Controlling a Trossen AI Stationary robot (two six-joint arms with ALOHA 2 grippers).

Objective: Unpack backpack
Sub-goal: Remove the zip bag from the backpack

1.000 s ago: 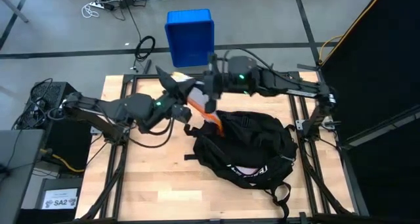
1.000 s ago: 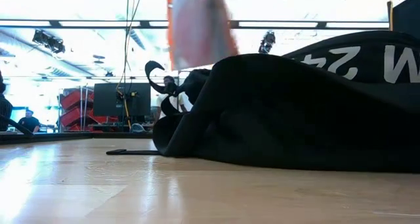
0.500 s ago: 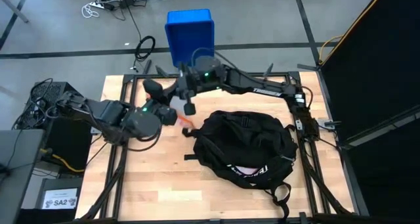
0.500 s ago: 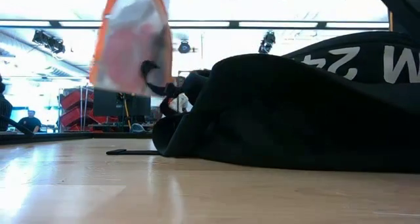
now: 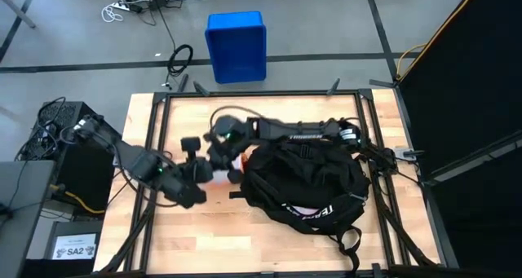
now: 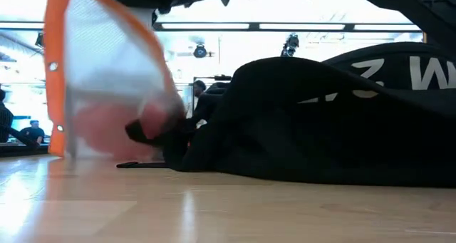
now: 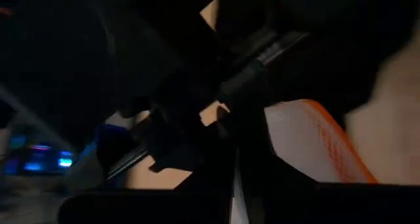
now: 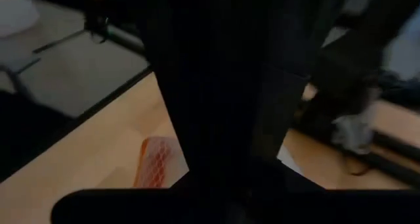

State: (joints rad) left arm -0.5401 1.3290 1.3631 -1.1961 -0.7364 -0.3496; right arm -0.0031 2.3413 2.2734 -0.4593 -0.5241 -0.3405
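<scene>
The black backpack [image 5: 306, 180] lies on its side on the right half of the table, white lettering facing the low view [image 6: 399, 72]. A white mesh pouch with orange edging [image 6: 107, 93] hangs just left of it, its lower end close to the tabletop. From above only a sliver of the pouch [image 5: 238, 161] shows under my right gripper [image 5: 227, 152]. That gripper reaches in from the right, over the backpack's far left corner. My left gripper [image 5: 194, 160] sits a little left of the pouch. The pouch also shows in the left wrist view [image 7: 308, 145] and right wrist view [image 8: 154, 161]. My right gripper holds the mesh pouch by its upper end [image 6: 153, 15], coming from above. The gripper's own body hides the fingers and the exact spot. The pouch hangs below it, tilted, with its orange edge [image 6: 55, 79] nearly upright. Whether its lower end rests on the table I cannot tell.
A blue plastic crate [image 5: 236, 46] stands on the floor beyond the table's far edge. A black strap [image 6: 139, 164] from the backpack trails flat on the wood toward the left. Bare tabletop [image 5: 204, 229] lies along the near left side. People show in the room behind.
My right gripper has carried the pouch from high over the table's far middle down and toward the left and near side, so the pouch now hangs low beside the backpack. My left arm has drawn back toward the near left.
</scene>
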